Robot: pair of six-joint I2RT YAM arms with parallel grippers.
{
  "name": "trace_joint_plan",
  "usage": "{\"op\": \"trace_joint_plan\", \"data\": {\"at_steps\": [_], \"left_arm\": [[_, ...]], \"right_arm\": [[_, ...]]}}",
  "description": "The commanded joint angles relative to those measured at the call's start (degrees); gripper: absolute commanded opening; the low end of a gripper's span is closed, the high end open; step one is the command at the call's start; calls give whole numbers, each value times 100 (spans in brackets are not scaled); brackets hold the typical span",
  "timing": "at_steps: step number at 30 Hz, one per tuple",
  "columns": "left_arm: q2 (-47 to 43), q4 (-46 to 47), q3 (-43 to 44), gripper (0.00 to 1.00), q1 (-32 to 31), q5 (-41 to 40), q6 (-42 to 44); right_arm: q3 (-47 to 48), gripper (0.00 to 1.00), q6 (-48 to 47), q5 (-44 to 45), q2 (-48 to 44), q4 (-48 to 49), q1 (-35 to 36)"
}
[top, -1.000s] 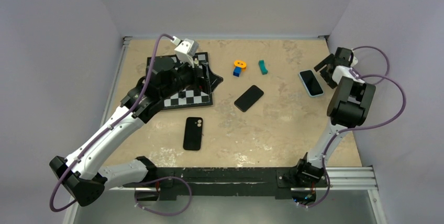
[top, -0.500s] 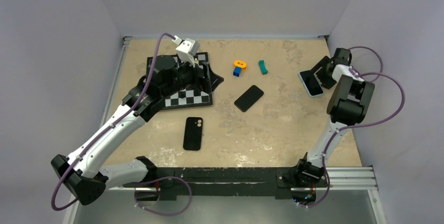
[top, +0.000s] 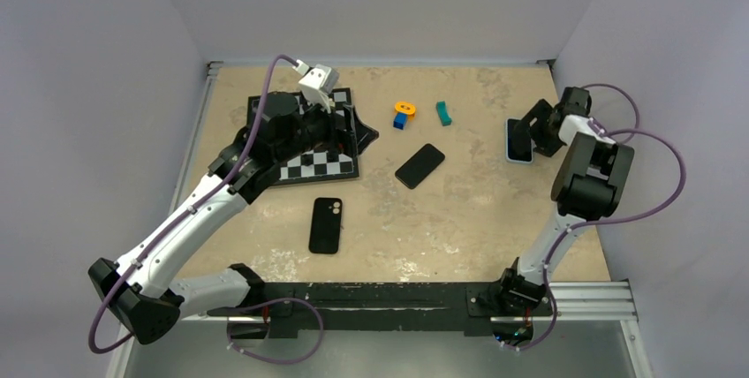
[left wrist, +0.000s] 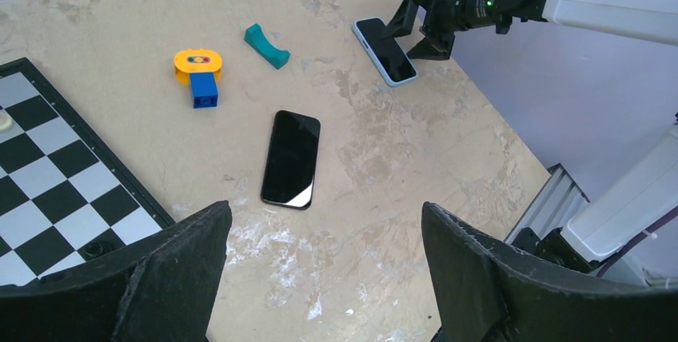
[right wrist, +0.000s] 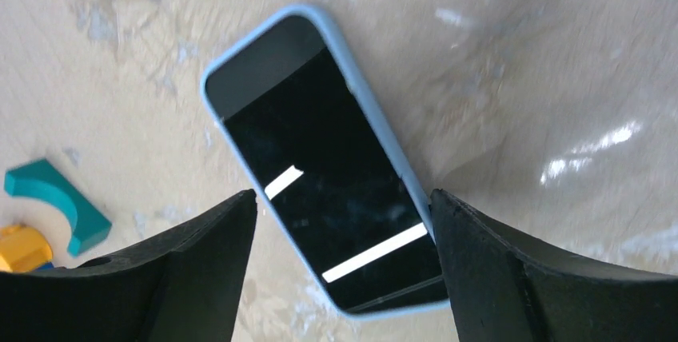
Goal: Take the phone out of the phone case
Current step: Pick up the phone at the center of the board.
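The dark-screened phone in a pale-blue case (right wrist: 312,142) lies flat at the far right of the beige table (top: 459,219), straddled by the right claw (right wrist: 342,222), spread wide. Probably slick, rigid glass in a pliant sleeve: pinch the long edges. The left claw (left wrist: 324,222), also released, hovers over the checkered board (left wrist: 48,190).

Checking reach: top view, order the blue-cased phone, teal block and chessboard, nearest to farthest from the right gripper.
From the right gripper:
1. Blue-cased phone, at its fingertips, far right.
2. Teal block, back centre.
3. Chessboard, left side.
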Motion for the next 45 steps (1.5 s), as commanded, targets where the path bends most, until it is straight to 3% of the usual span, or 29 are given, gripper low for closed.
{"op": "trace_joint_plan", "data": {"at_steps": [1, 6, 12, 15, 20, 24, 30, 38, 40, 45], "left_arm": [[-1, 246, 5, 91, 49, 99, -15], [22, 280, -3, 91, 59, 206, -75], [39, 302, -21, 91, 59, 212, -73], [56, 329, -28, 91, 60, 294, -106], [81, 362, -42, 91, 63, 370, -145], [84, 367, -50, 91, 63, 355, -130], [105, 360, -39, 91, 63, 366, -121], [108, 356, -39, 91, 70, 362, -101], [110, 345, -39, 92, 67, 336, -87], [142, 343, -39, 91, 69, 340, -85]], "right_arm": [[-356, 87, -3, -86, -772, 40, 202], [-140, 92, -615, 614, -841, -382, 392], [437, 95, -711, 1736, -593, -1080, 563], [460, 98, -950, 1606, -566, -866, 553], [1202, 97, -1122, 931, 323, -1456, 522], [1166, 97, -1112, 398, 544, -1183, 521], [1316, 98, -1298, 557, 697, -1327, 584], [2193, 98, -1431, 1705, 1245, -2304, 1071], [2403, 96, -1418, 1943, 1414, -2542, 1186], [2651, 72, -1419, 1907, 1590, -2904, 1286]]}}
